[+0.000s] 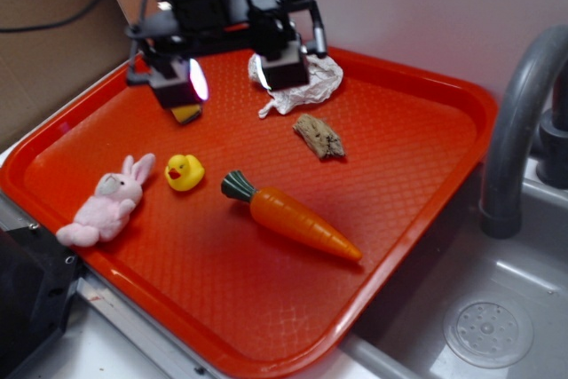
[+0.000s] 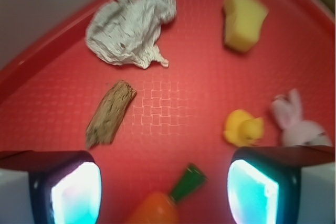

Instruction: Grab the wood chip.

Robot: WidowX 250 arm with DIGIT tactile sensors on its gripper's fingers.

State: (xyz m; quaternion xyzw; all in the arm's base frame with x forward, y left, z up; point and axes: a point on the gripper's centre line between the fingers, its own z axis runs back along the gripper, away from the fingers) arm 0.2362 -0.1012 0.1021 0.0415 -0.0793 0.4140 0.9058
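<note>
The wood chip (image 1: 319, 136) is a small grey-brown grooved chunk lying on the red tray (image 1: 417, 175), right of centre, just below the crumpled white paper (image 1: 297, 84). In the wrist view the wood chip (image 2: 110, 113) lies left of centre, above the left finger. My gripper (image 1: 232, 77) hangs open and empty above the back of the tray, up and to the left of the chip. In the wrist view my gripper (image 2: 164, 192) has its two glowing pads wide apart, with nothing between them but the tray and the carrot's green top.
An orange carrot (image 1: 293, 216), a yellow duck (image 1: 184, 171) and a pink plush rabbit (image 1: 106, 202) lie on the tray's front half. A yellow sponge wedge (image 2: 243, 20) sits near the back left. A grey tap (image 1: 519, 122) and sink stand to the right.
</note>
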